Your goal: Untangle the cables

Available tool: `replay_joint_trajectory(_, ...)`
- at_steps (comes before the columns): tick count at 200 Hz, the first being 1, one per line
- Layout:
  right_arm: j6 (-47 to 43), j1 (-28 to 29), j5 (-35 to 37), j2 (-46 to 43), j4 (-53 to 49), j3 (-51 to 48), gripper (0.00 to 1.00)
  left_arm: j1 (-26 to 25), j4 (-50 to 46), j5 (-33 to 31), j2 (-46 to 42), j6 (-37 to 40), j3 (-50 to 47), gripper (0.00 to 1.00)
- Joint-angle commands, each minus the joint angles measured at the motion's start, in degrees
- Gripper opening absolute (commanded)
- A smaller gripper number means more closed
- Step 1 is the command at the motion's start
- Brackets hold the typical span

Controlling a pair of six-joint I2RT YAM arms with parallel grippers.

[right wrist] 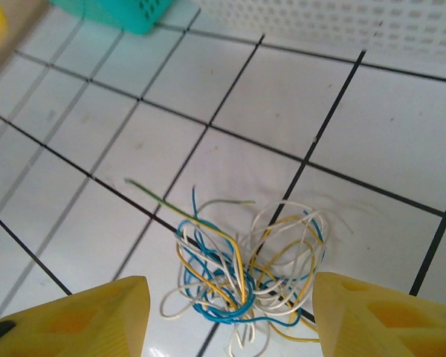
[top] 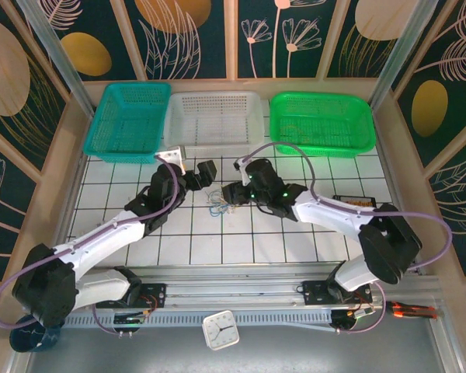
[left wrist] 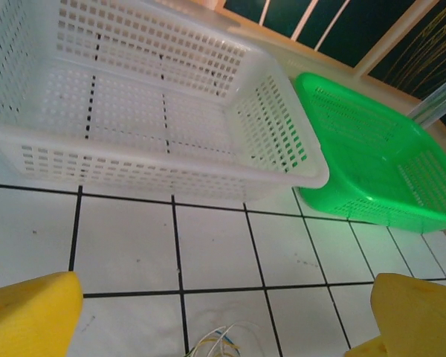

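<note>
Top external: cables point(top: 216, 200) lie outside white basket point(top: 213, 116); left gripper point(top: 201, 177) and right gripper point(top: 231, 194) gape empty.

Smooth-sheathed cables point(right wrist: 241, 275) lie on glossy white tiles point(right wrist: 82, 134); the white basket point(left wrist: 134, 160) is translucent perforated plastic.

Left arm point(top: 101, 237) is stretched forward and inward. Left end effector point(top: 204, 177) has its jaws fully apart, yellow fingertips point(left wrist: 30, 316) wide. Right arm point(top: 334, 214) reaches inward, low. Right end effector point(top: 231, 193) sits just right of the left one, apart from it, pitched down, jaws parted.
</note>
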Motion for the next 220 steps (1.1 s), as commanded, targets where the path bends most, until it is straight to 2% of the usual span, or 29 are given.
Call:
replay_joint_trajectory(1,-5.3,1.4,3.2,3.2,-1.4,3.2,0.61,1.4,-1.7,1.0,-1.4,0.2,2.0,0.99)
replay_joint_trajectory(99,-10.0,2.3,5.5,14.6,-4.4,14.5,0.59,1.8,-0.8,2.2,-2.5,-0.4,1.3,0.99)
replay_joint_trajectory(117,-10.4,2.3,5.3,15.0,-4.7,15.4,0.51,1.8,-0.6,2.2,-2.6,-0.4,1.2,0.99)
replay_joint_trajectory(130,-10.5,2.3,5.1,14.9,-4.9,15.7,0.40,1.8,-0.5,2.4,-2.5,-0.4,1.2,0.99)
replay_joint_trajectory(162,-9.9,1.6,5.3,13.1,-5.1,15.1,0.01,1.8,-0.3,2.9,-1.7,-0.2,1.1,0.99)
replay_joint_trajectory(220,-7.0,-0.9,4.6,6.4,-2.8,10.3,0.00,1.9,0.2,3.7,-0.7,0.9,0.3,0.99)
